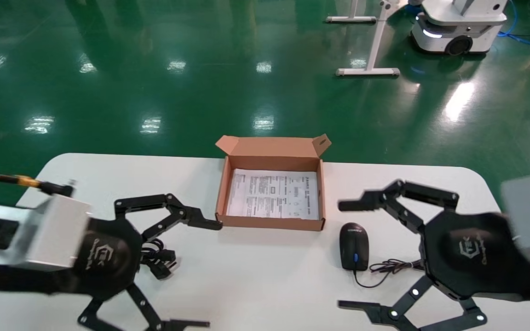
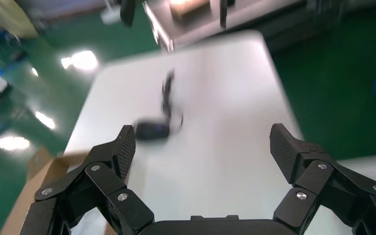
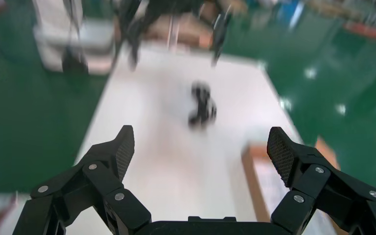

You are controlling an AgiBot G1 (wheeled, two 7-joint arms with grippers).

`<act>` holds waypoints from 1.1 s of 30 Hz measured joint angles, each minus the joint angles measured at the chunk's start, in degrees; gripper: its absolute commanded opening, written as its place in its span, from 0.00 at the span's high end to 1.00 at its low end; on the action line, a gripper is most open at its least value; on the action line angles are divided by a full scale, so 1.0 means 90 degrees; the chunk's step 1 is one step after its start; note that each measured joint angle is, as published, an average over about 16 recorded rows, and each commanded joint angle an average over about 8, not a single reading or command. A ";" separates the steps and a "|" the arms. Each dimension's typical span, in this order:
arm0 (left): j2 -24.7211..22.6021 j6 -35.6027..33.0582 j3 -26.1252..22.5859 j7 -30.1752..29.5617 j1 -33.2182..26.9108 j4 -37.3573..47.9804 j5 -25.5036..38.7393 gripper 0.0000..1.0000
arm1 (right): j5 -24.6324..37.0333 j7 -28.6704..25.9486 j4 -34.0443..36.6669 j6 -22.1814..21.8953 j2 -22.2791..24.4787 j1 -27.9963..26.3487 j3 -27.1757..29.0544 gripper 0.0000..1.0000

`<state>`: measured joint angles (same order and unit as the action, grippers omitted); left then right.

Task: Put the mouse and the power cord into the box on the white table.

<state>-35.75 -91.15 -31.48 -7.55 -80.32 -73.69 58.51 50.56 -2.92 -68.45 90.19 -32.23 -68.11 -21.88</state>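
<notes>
Beside box [image 1: 272, 193], mouse [image 1: 354, 246] lengthwise, cable nearward

Matt brown cardboard box [image 1: 272, 158] — printed paper lining — on smooth white table [image 1: 256, 280]; glossy green floor [image 1: 154, 69].

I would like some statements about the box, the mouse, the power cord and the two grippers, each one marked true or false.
1. The box is open and holds only a white printed sheet. True.
2. The mouse already lies inside the box. False: it lies on the white table, in front of the box's right corner.
3. The left gripper is shut on the power cord. False: its fingers are spread wide and hold nothing; the cord lies on the table partly under that arm.
4. The right gripper is open, with the mouse lying between its fingertips in the head view. True.
5. The mouse's thin cable runs toward the robot's left arm. False: it trails toward the right arm.
</notes>
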 measured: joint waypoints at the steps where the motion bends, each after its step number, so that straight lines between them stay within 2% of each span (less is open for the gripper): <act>1: -0.0015 -0.0020 -0.0224 0.0068 -0.0206 0.0066 0.0178 0.00 | 0.0111 0.0118 0.0121 0.0022 0.0028 -0.0076 -0.0089 0.00; 9: -0.0257 -0.0041 -0.2052 0.0886 -0.1530 0.1160 0.1382 0.00 | 0.1236 0.1343 0.1216 0.0033 0.0013 -0.0742 -0.0908 0.00; 17: -0.0913 0.0026 -0.3465 0.2072 -0.2383 0.3167 0.2286 0.00 | 0.2759 0.2793 0.2567 -0.0040 -0.0627 -0.1689 -0.1740 0.00; 25: -0.1754 0.0168 -0.4166 0.3370 -0.2810 0.5302 0.2879 0.00 | 0.4024 0.4125 0.4130 -0.0147 -0.1507 -0.2615 -0.2431 0.00; 33: -0.2353 0.0405 -0.4355 0.4310 -0.2844 0.6813 0.3077 0.00 | 0.4576 0.4998 0.5602 -0.0315 -0.2224 -0.3082 -0.2769 0.00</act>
<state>-56.93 -87.50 -70.67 31.24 -105.92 -12.37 86.20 91.74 42.07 -18.03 87.35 -52.25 -95.85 -46.80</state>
